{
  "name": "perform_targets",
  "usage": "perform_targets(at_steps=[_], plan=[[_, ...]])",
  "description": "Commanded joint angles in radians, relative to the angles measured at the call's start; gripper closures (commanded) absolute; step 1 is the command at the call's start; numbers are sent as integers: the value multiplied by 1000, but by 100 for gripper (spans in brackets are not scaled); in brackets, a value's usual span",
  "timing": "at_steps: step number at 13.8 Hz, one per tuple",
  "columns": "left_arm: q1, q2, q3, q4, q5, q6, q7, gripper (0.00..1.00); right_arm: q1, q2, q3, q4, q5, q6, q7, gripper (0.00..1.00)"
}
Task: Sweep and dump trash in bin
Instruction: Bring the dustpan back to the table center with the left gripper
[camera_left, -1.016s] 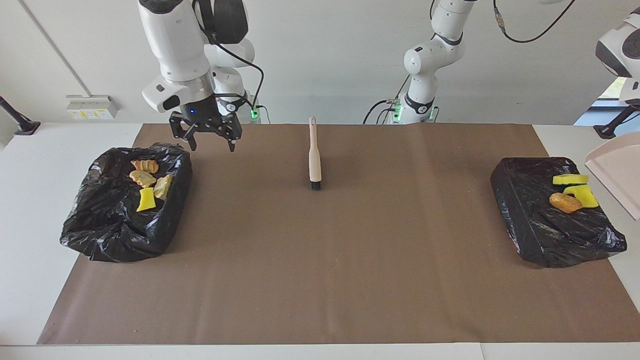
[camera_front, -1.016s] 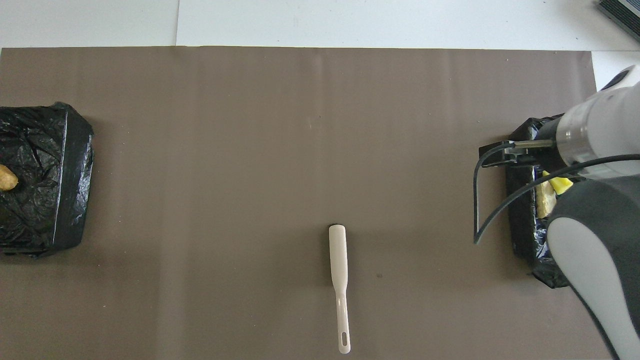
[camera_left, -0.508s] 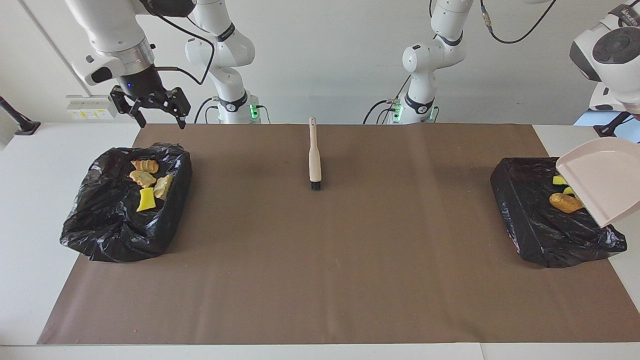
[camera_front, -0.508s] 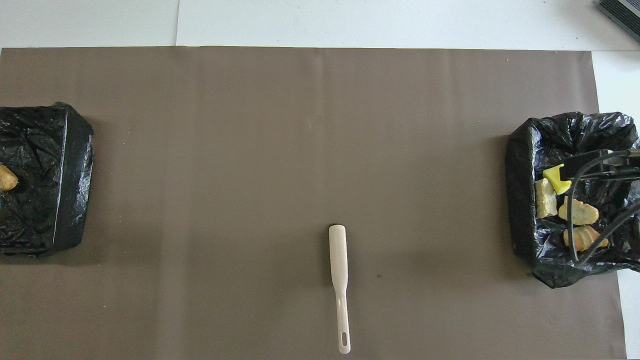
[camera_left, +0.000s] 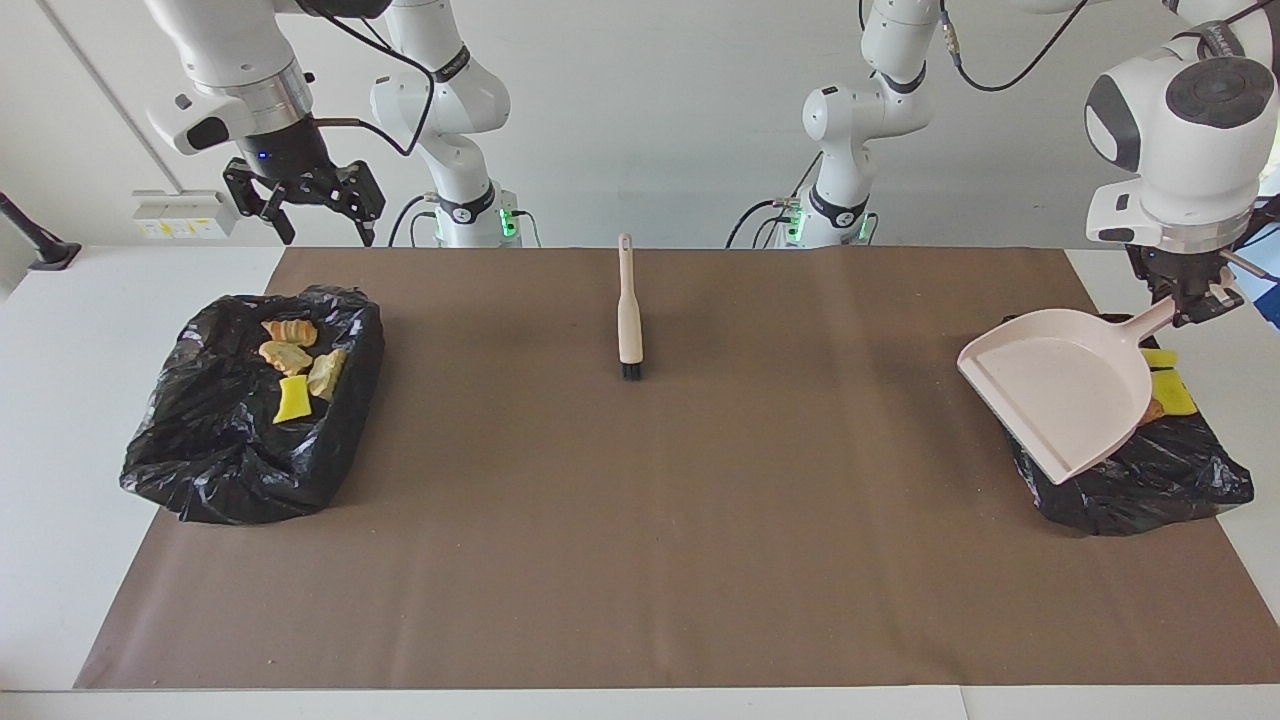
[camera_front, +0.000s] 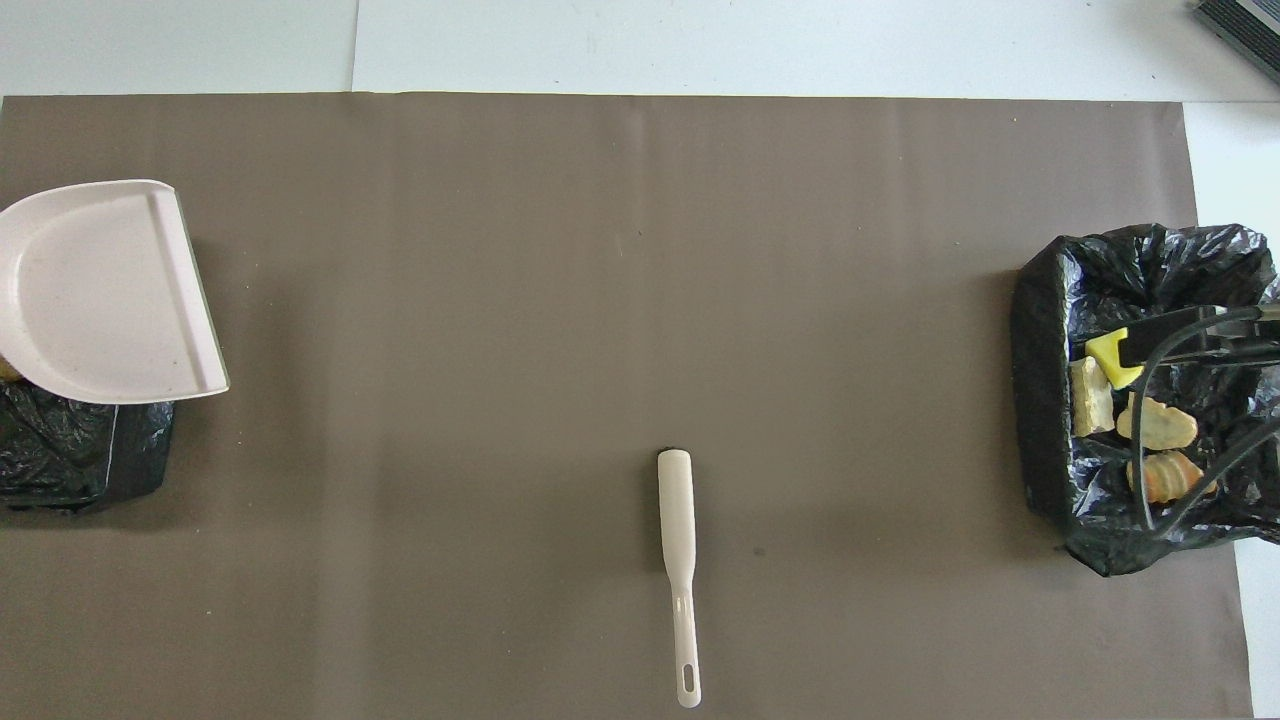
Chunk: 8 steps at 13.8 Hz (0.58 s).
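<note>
Mostly the raised dustpan (camera_left: 1060, 400) hides the trash (camera_left: 1172, 392) in its bin (camera_left: 1150, 480)

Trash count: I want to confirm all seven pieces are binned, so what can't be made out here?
- Bin at the left arm's end: the dustpan covers most of it in both views; only yellow bits and part of a brown piece peek out.
- Other bin: cut by the overhead view's edge and crossed by cables.
</note>
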Motion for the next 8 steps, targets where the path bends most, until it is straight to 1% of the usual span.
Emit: perform_targets(at_steps=[1,3,5,8], plan=[[-106,10,13,-32,-98,-40,-234,100,-10,-1,10,1,8,-13,-10,0],[-175,24,13,-52,-188,-32,-419,100,-10,-1,10,1,8,-13,-10,0],[-259,65,13,-51,-277,-15,-639,100,-10,-1,7,1,8,-13,-10,0],[-422,148,13,-49,-360,83,-1030,100,-10,-1,7,1,8,-13,-10,0]])
